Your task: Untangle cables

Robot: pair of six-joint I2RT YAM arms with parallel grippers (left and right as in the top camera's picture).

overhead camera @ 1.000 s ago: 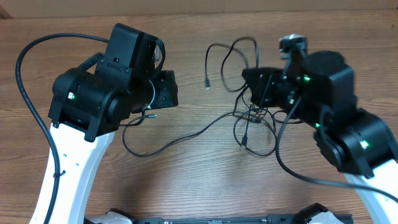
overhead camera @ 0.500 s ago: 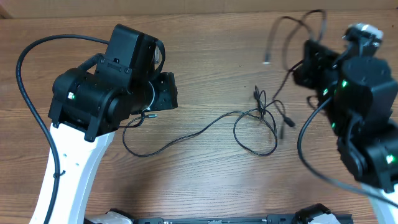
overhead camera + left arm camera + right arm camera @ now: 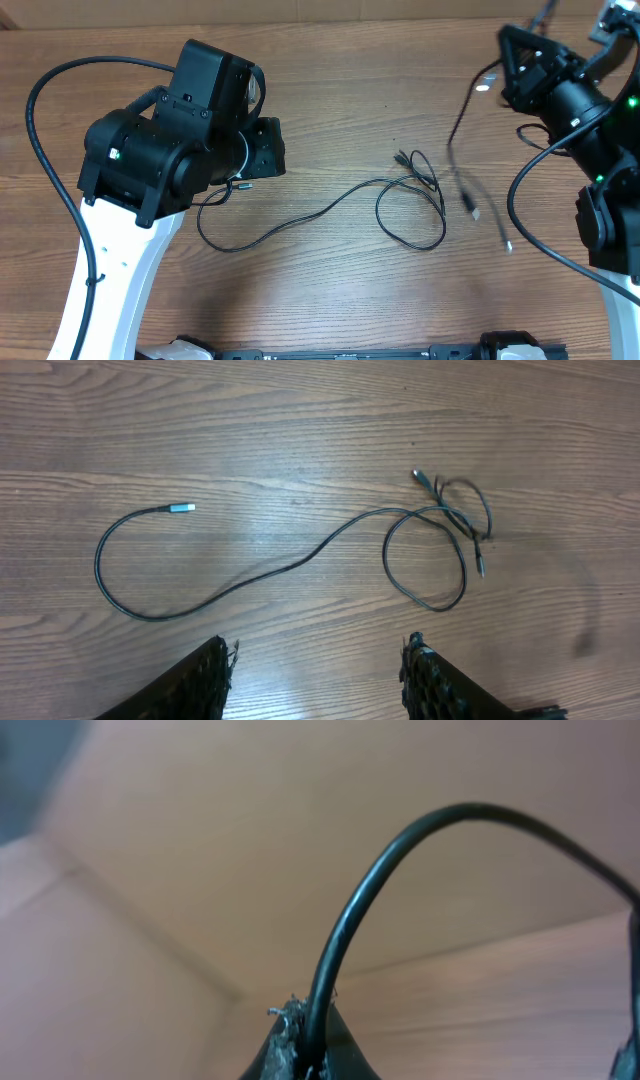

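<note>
One thin black cable (image 3: 300,560) lies on the wooden table. Its silver plug (image 3: 180,508) is at the left, and at the right it forms a loop (image 3: 430,565) with a small coil (image 3: 468,510). From overhead, this cable (image 3: 330,205) runs from beside the left arm to the table's middle. My left gripper (image 3: 320,665) hovers open above the table with nothing between its fingers (image 3: 215,675). At the far right, my right gripper (image 3: 508,62) is raised and shut on a second cable (image 3: 335,950). That lifted cable (image 3: 458,135) hangs blurred, its plug (image 3: 473,210) dangling clear of the coil.
The left arm's body (image 3: 165,150) covers the left part of the table, with its thick black cable (image 3: 40,90) arching behind. The right arm (image 3: 600,150) fills the right edge. A cardboard-coloured wall shows behind the right gripper.
My right gripper has risen and swung to the far right, pulling its cable out of the tangle. The other cable stays on the table in a looser loop. The left arm has not moved.
</note>
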